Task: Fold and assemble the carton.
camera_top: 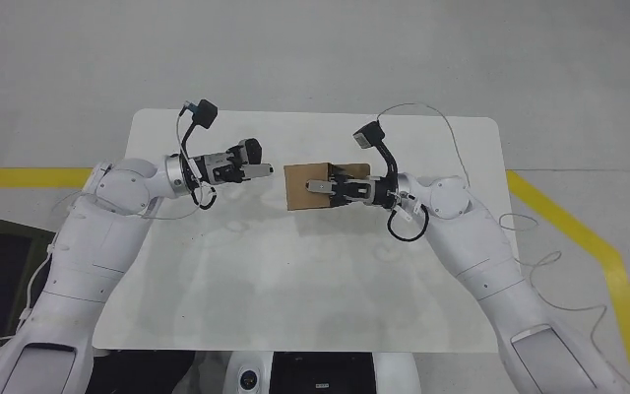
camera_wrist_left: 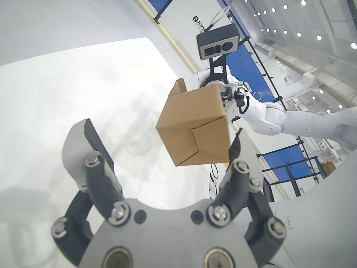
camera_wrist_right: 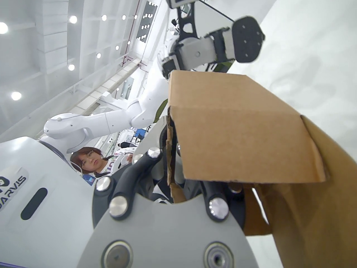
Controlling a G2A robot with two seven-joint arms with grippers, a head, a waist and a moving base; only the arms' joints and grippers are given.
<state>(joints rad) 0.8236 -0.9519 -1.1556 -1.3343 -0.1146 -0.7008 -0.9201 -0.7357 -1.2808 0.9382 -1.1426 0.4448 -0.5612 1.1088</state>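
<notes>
One folded-shut end of the carton (camera_wrist_left: 192, 124) shows from the left wrist view.

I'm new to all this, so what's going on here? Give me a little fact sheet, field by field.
Thing: brown carton, folded into a box shape
Held by: right gripper, shut on one carton wall
Left gripper: open, empty, beside the carton, not touching it
End facing left gripper: flaps folded shut
Surface: white table below
</notes>
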